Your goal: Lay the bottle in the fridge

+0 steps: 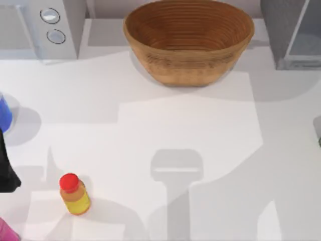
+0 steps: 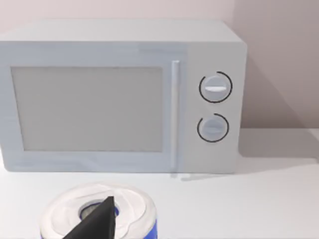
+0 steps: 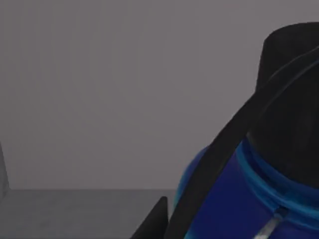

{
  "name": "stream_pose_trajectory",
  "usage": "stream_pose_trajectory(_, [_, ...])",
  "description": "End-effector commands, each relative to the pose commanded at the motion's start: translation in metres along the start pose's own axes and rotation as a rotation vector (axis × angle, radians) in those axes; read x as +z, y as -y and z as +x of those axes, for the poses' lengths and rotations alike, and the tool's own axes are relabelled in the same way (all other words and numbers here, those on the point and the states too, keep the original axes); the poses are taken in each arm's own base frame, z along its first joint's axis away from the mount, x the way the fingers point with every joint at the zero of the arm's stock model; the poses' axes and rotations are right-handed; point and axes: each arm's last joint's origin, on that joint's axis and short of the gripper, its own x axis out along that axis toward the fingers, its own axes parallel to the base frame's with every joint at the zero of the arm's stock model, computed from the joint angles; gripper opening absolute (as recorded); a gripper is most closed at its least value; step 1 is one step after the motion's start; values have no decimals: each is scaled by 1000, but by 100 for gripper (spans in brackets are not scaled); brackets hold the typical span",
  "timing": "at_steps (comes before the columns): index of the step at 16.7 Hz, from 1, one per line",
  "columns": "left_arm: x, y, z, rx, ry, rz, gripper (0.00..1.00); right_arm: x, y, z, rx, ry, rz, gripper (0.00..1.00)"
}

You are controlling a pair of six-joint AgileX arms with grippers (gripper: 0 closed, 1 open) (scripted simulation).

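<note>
Blue-shouldered bottle held close before the right gripper, whose grasp cannot be confirmed; carrying step, next lowering it sideways into the fridge.

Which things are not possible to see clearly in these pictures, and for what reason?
- Bottle: right wrist view cuts off its body; too close to tell the right gripper's grasp.
- Fridge: top view's edge cuts it; the inside is hidden.
- Left gripper: one dark finger tip shows above a white and blue roll; opening unknown.
- Blue object and pink object: cropped at top view's left edge.
</note>
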Motion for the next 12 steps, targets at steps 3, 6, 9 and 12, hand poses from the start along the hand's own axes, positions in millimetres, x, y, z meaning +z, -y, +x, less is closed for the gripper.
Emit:
stream_pose_trajectory(3, [0,0,0,0,0,0,100,0,-1,4,0,-3,-1,1])
stream_pose_trajectory(6, [0,0,0,0,0,0,100,0,-1,4,0,-3,-1,8])
stream_pose_trajectory(9, [0,0,0,0,0,0,100,0,-1,4,0,-3,-1,31])
stream_pose_trajectory(12, [0,0,0,0,0,0,100,0,-1,4,0,-3,-1,53])
